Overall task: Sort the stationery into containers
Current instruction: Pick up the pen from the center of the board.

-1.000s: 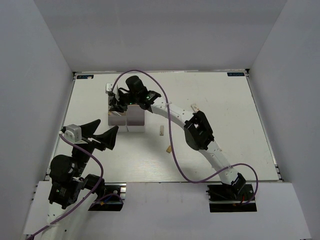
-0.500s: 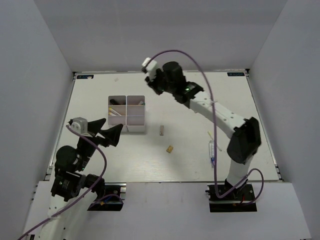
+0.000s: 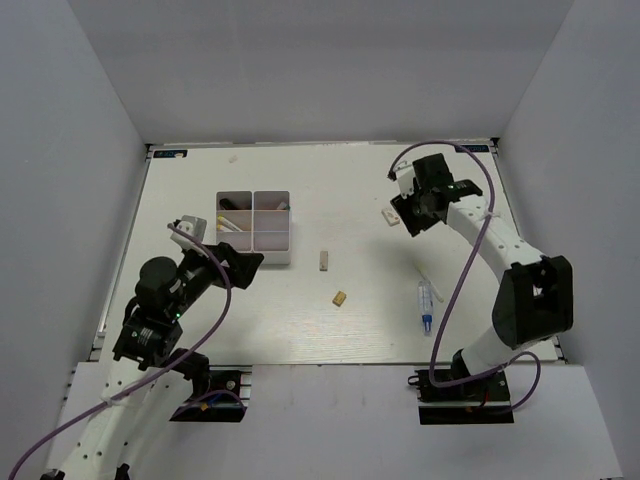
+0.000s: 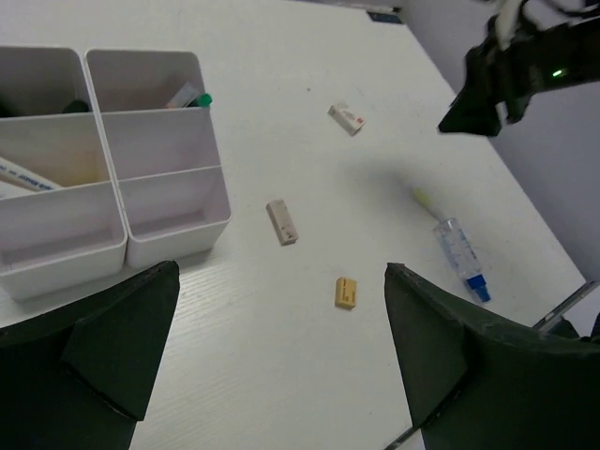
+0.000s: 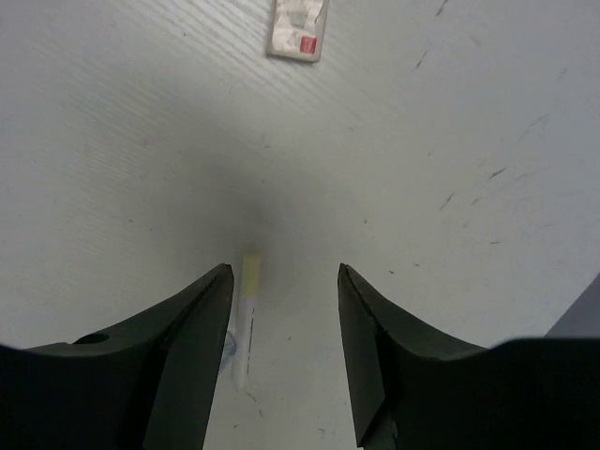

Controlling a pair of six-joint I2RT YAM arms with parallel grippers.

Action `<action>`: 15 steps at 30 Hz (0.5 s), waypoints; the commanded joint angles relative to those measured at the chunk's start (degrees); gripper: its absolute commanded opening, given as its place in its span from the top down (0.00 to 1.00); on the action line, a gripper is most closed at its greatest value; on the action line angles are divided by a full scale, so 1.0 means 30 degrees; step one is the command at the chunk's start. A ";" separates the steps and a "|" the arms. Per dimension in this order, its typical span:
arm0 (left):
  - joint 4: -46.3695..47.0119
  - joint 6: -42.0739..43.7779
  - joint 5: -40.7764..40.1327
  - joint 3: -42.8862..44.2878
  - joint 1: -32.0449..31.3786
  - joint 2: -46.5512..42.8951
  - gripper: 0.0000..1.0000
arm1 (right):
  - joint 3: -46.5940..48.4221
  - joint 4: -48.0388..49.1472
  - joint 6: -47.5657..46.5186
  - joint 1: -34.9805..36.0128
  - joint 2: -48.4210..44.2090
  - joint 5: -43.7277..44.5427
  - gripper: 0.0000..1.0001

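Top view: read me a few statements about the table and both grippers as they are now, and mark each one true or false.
1. The box has four compartments. True.
2. The right gripper holds an eraser. False: its jaws are open and empty, and the white eraser lies on the table, apart from it.
3. The tube is in the box. False: it lies on the table, near the right arm.
4. Two small blocks lie on the table between the box and the tube. True.
5. The left gripper is open and empty. True.
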 commanded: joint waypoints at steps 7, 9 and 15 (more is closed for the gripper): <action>0.0179 0.0046 0.0553 0.0411 0.0116 -0.0622 0.00 | 0.0857 -0.3266 -0.0983 -0.0681 0.3241 -0.0487 0.45; 0.0179 0.0046 0.0758 0.0411 0.0116 -0.0622 0.00 | 0.0481 -0.3503 -0.1072 -0.0768 0.3534 -0.0516 0.45; 0.0355 0.0046 0.0934 0.0411 0.0116 -0.0622 0.00 | -0.0635 -0.3443 -0.1013 -0.1003 0.3711 -0.0896 0.45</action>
